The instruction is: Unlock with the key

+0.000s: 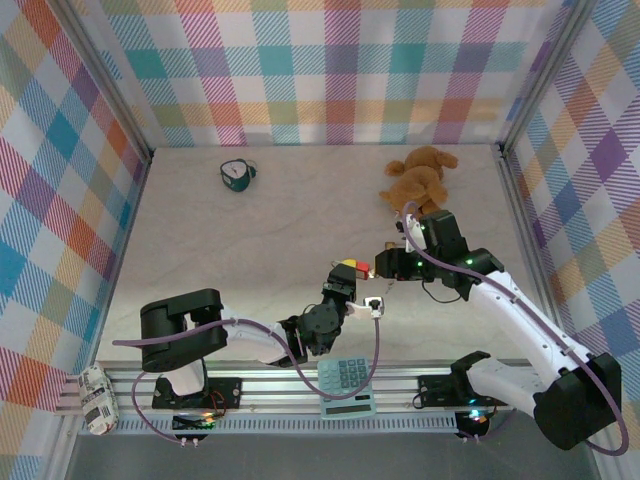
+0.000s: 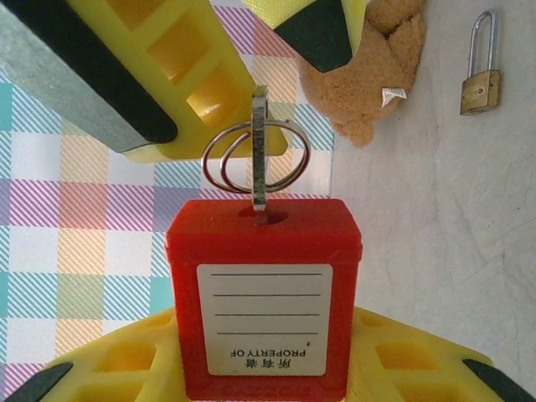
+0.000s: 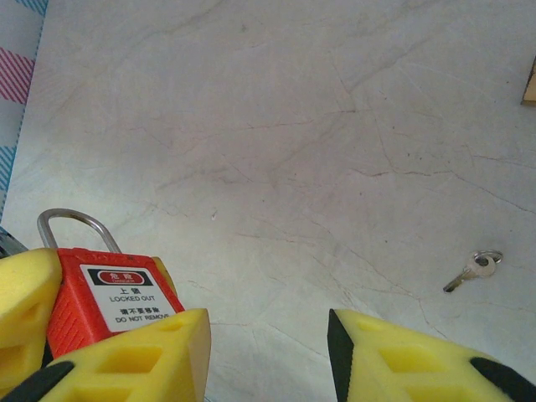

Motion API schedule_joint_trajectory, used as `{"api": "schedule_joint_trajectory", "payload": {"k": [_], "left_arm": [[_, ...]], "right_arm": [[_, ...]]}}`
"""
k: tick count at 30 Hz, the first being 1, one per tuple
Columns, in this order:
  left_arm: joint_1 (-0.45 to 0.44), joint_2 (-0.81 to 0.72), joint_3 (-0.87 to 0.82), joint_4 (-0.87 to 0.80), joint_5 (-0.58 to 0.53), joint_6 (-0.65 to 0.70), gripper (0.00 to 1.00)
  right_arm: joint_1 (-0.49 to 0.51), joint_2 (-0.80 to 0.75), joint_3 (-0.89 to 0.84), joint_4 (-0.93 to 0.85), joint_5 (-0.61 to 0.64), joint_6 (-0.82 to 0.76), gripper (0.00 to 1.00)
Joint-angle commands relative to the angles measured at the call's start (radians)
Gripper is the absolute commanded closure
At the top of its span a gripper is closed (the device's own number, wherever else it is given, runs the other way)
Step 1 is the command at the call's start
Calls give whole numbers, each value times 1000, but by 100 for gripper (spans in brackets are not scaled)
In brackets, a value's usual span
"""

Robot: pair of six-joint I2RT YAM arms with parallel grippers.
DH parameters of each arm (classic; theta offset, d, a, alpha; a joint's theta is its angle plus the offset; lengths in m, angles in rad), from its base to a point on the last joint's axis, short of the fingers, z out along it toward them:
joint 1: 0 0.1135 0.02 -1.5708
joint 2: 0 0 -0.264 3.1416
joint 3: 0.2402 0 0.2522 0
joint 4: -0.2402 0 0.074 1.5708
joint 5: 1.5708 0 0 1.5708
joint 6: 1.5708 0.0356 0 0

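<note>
Marbled table (image 1: 250,230) is sitting inside plaid walls. Near its centre the left gripper (image 2: 268,364) is clamping the red padlock (image 2: 264,243), with the key (image 2: 260,142) standing in the keyhole (ring attached). The right gripper (image 3: 270,335) is hovering just right of it, jaws partly apart, with bare table showing between them.

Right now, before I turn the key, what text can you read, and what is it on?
"PROPERTY OF": upside down on the ruled label of the red padlock, left wrist view.
"LOCKED OUT" / "DO NOT REMOVE": warning label on another face, right wrist view.
Chinese characters on both labels, such as 所有者 and 危險; calculator keys: too small to read.
</note>
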Motion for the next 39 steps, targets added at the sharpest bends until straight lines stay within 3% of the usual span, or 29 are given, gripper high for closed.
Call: {"api": "schedule_joint_trajectory", "payload": {"k": [1,5,9,15,18,24,35,39], "left_arm": [[-10,23,2,90,2,-2,100],[-7,63,9,162,-4,33,100],[9,103,37,208,-9,63,100],[28,120,84,211,11,73,100],[29,142,109,217,25,90,100],[28,166,137,215,33,98,100],[29,181,160,215,32,103,100],[30,193,178,215,32,104,100]], "right_arm": [[-25,-41,45,-47,-3,17,55],[-105,-64,38,-35,-113,121,41],[-224,-106,-58,128,-347,324,29],[-241,-132,-196,356,-473,546,22],[-240,-123,-271,496,-514,649,22],[-239,-133,-297,532,-508,673,24],[-240,-114,-358,628,-516,762,36],[-238,-107,-385,690,-523,804,44]]}}
